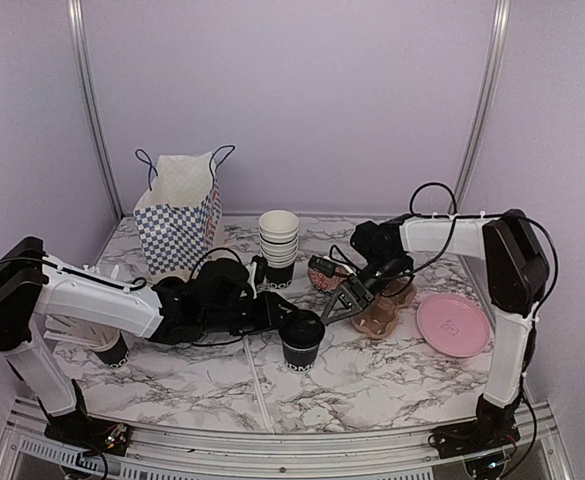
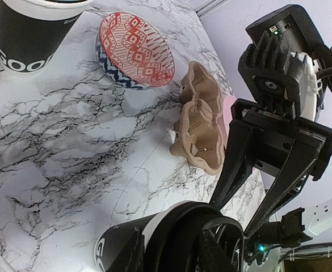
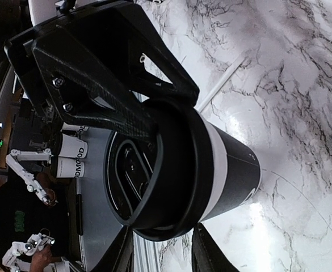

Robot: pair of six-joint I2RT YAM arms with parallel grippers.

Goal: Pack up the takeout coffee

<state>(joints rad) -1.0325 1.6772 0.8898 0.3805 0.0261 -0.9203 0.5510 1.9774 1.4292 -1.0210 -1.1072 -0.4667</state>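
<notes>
The takeout coffee (image 1: 302,348), a black cup with a black lid, stands upright at the table's middle front. It also shows in the left wrist view (image 2: 113,245) and the right wrist view (image 3: 234,170). My left gripper (image 1: 284,322) (image 2: 166,252) reaches it from the left, one finger against the cup wall and the other over the lid top. I cannot tell whether these half-closed jaws pinch the rim. My right gripper (image 1: 337,308) (image 3: 164,243) comes from the right, its fingers apart with the lid's near edge dipping between them.
A checked paper bag (image 1: 177,220) stands at the back left, with a stack of cups (image 1: 278,245) beside it. A patterned bowl (image 1: 327,272), a brown cardboard carrier (image 1: 384,315) and a pink plate (image 1: 454,323) lie to the right. Another cup (image 1: 112,350) sits under the left arm.
</notes>
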